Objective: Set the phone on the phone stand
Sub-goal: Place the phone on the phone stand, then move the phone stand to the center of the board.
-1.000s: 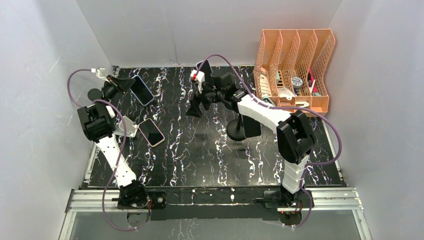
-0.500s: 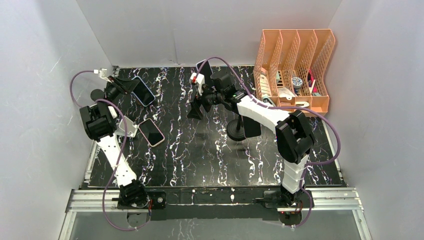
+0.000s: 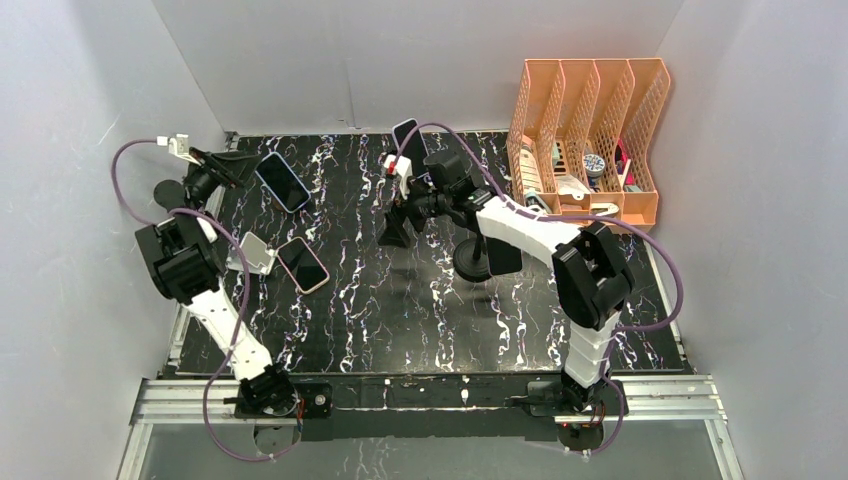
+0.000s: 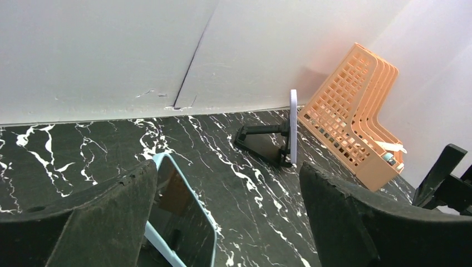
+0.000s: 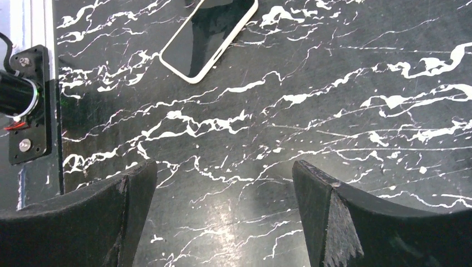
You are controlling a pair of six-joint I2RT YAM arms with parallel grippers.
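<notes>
Left pincer: released, its jaws wide apart and holding nothing, at the far left corner of the table.
Right pincer: also released, with only bare table showing between its fingers, over the far middle.
Blue-rimmed phone: just beside the left pincer and clear of both fingers. It sits tilted, face up and outward. Its support is mostly hidden beneath it, so a stand there is likely but not certain.
Pale-rimmed phone: flat on the table, screen up, just beside a small silver stand and not on it.
Other pieces: a purple phone is upright on a black stand at the back. A round-based stand sits under the right arm, and an orange file rack is at the far right.
Stage, as judged: the blue-rimmed phone looks placed, and the pale-rimmed one looks like the next candidate.
How a phone will handle: a stiff, thin slab, fairly light but dense. The glass face is slick and breakable, while the case rim gives better friction.
Where to hold: across the two long edges, near the middle of its length, fingers on the rim and not the screen.
Risk: lying flat, it offers little edge to catch, so a shallow pinch could let it slip or skid.
</notes>
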